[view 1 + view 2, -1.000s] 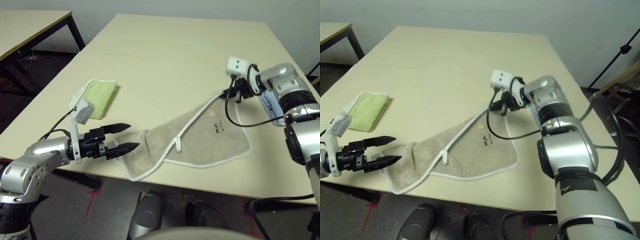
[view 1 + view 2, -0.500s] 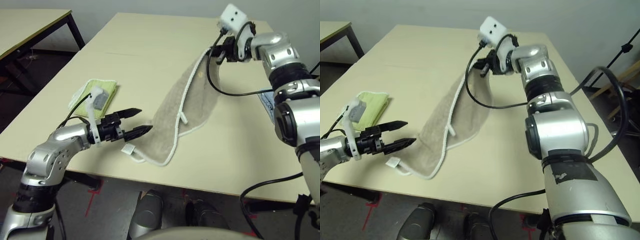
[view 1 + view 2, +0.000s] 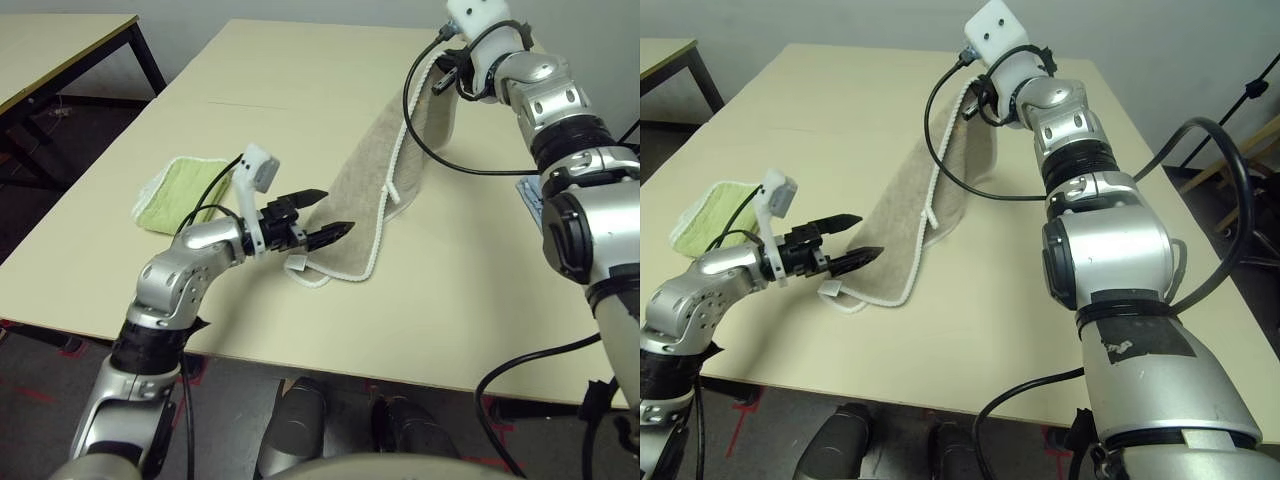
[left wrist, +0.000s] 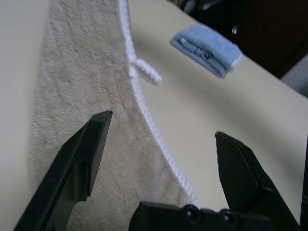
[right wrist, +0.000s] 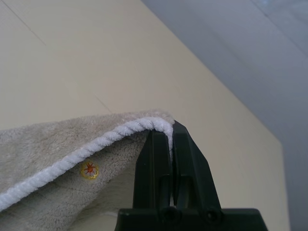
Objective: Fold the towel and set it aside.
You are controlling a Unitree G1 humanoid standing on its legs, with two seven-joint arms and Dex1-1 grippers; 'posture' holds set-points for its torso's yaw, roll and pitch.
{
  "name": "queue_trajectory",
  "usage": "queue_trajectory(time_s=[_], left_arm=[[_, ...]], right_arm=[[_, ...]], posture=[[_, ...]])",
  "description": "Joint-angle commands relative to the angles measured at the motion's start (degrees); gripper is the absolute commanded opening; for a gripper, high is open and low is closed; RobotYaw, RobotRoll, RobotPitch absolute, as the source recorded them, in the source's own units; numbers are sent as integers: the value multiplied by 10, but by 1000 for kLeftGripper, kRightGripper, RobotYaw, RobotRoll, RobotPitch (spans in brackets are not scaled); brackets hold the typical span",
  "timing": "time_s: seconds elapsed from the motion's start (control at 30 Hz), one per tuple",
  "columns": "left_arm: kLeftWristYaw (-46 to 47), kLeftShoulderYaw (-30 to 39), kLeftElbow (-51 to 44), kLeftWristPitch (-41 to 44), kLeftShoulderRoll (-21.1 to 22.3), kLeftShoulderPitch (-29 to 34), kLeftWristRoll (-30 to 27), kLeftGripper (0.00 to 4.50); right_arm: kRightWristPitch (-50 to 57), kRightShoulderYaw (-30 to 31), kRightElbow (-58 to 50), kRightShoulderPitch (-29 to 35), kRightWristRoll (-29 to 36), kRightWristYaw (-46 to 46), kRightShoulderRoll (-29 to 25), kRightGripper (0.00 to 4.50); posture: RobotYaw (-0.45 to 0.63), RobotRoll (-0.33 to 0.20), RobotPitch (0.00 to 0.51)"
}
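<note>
The beige towel (image 3: pixel 375 180) with white corded edging lies stretched in a long narrow strip across the table, its far corner lifted. My right gripper (image 3: pixel 447 72) is shut on that far corner (image 5: pixel 144 126), close to the small orange embroidery (image 5: pixel 89 169). My left gripper (image 3: pixel 335 212) is open just above the towel's near end, with the cloth and its corded edge (image 4: pixel 149 120) showing between its fingers. A white tag (image 3: pixel 297 263) sticks out at the near end, and a white loop (image 3: pixel 392 190) hangs from the edging mid-strip.
A folded lime-green towel (image 3: pixel 185 190) lies left of my left arm. A folded light blue towel (image 4: pixel 207 45) sits near the table's right edge (image 3: pixel 530 195). Another table (image 3: pixel 60 40) stands at the far left. Bare tabletop (image 3: pixel 300 90) stretches beyond the towels.
My right gripper has carried the towel corner up and away to the far side, drawing the towel into a narrow strip. My left gripper has moved right, up to the towel's near end.
</note>
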Motion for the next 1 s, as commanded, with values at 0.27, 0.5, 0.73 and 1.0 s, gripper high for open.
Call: queue_trajectory(time_s=[0.27, 0.5, 0.73, 1.0], left_arm=[[-36, -115, 80, 115, -18, -87, 40, 4500], [-48, -163, 86, 147, -12, -108, 75, 4500], [-83, -186, 68, 179, 17, -111, 84, 4500], [-66, -187, 84, 180, -3, -106, 104, 4500]], right_arm=[[-3, 2, 17, -8, -20, -39, 5, 52], [-2, -1, 21, -19, -26, -58, 16, 52], [-4, -12, 20, -42, -18, -56, 23, 52], [-7, -13, 14, -59, -15, -19, 16, 52]], posture=[[278, 0, 107], [260, 0, 105], [235, 0, 98], [226, 0, 92]])
